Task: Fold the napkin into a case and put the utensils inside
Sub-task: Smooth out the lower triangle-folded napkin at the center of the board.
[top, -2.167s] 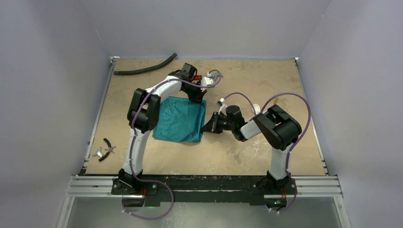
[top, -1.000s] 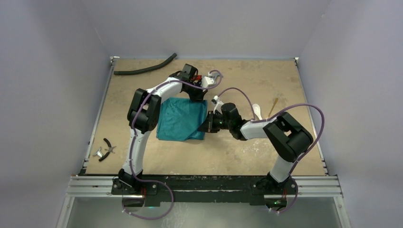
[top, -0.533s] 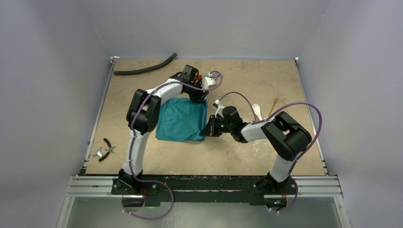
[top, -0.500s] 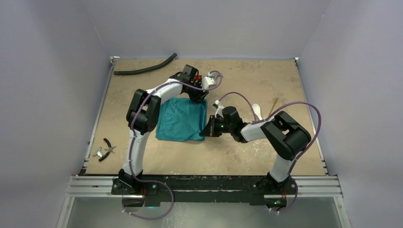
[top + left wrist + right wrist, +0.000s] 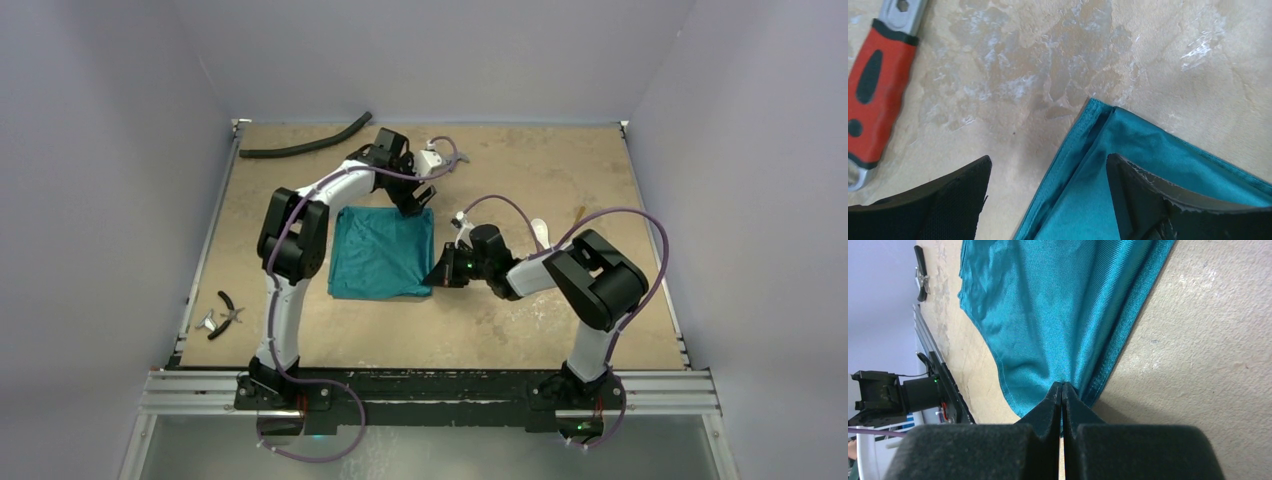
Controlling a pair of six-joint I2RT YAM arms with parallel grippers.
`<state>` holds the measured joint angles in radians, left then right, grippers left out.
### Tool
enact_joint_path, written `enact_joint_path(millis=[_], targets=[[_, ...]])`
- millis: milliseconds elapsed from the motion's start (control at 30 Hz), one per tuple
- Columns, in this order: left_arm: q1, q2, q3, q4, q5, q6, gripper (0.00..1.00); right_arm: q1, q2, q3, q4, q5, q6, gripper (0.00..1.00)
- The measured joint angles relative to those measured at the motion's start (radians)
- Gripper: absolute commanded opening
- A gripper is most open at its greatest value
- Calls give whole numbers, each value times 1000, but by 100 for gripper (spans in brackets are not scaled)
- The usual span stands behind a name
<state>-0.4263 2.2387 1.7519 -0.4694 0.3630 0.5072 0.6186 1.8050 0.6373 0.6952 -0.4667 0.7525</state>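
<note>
Pinching the near-right corner of the napkin (image 5: 380, 255), the right gripper (image 5: 1062, 388) looks ready to draw a fold; the left gripper (image 5: 1047, 172) hangs spread above the napkin's far-right corner, cloth flat on the desk (image 5: 520, 330).

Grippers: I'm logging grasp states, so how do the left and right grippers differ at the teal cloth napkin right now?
The black left gripper is open, gripping nothing; the black right gripper is shut on the teal-green cloth napkin. The left gripper stands at the napkin's far right corner, the right gripper at its near right corner. Both are at the napkin's right edge.
</note>
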Motion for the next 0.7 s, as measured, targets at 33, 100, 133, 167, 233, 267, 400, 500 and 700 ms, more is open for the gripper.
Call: enact_joint_path(millis=[33, 100, 133, 167, 233, 267, 400, 500, 700], targets=[[2, -12, 0, -8, 1, -6, 84, 0, 4, 0, 5, -1, 2, 0], [5, -33, 0, -16, 9, -23, 84, 0, 7, -2, 16, -4, 3, 0], [5, -43, 0, -18, 16, -33, 83, 0, 8, -3, 18, -4, 3, 0], [5, -53, 0, -18, 24, -44, 81, 0, 8, -4, 21, -4, 3, 0], [5, -63, 1, -19, 43, -58, 76, -2, 8, -5, 22, -4, 3, 0], [5, -64, 2, -22, 58, -66, 73, -3, 8, -6, 23, -4, 3, 0], [0, -62, 3, -53, 109, -83, 62, -3, 8, -12, 34, -5, 3, 0], [-9, -50, 3, -66, 124, -99, 55, -3, 8, -16, 43, -5, 3, 1], [-22, 27, 8, -66, 132, -119, 48, -3, 8, -18, 50, -5, 3, 8]])
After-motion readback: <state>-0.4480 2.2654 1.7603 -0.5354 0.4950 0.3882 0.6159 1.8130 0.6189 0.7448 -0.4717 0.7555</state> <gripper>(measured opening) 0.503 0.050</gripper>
